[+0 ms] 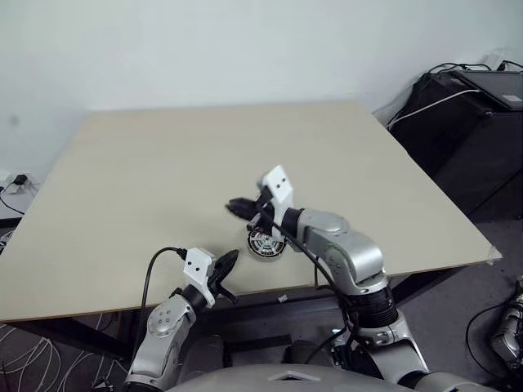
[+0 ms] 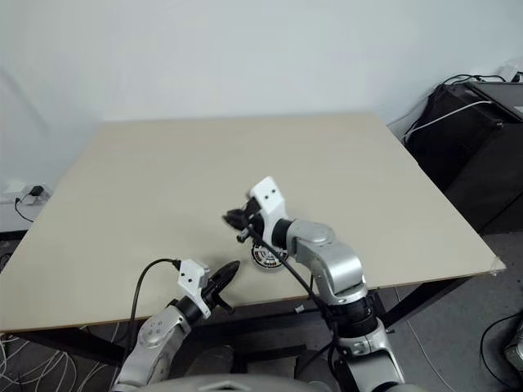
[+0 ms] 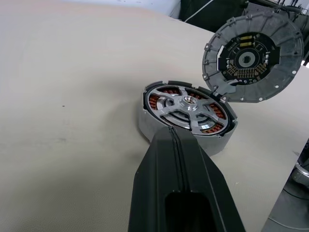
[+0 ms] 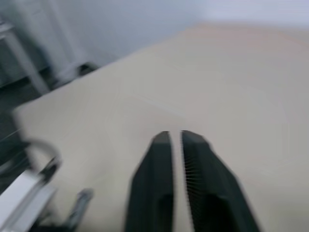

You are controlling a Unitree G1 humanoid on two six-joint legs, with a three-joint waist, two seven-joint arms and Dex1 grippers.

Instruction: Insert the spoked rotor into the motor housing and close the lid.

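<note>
Two closed, empty grippers are being kept off the parts. With the rotor [image 3: 189, 103] seated in the housing [image 3: 161, 126] near the table's [image 1: 163, 180] front edge, the lid [image 3: 253, 56] is being left upright, hinged open. The right gripper [image 1: 234, 206] is being held just above, nearer than the left gripper [image 1: 230, 261].

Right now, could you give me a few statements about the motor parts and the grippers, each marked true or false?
1. The spoked rotor sits inside the motor housing. True.
2. The lid lies flat over the housing. False: it stands open, tilted up beside it.
3. The left gripper is shut and empty. True.
4. The right gripper holds the lid. False: it is shut on nothing, raised above the table.
</note>
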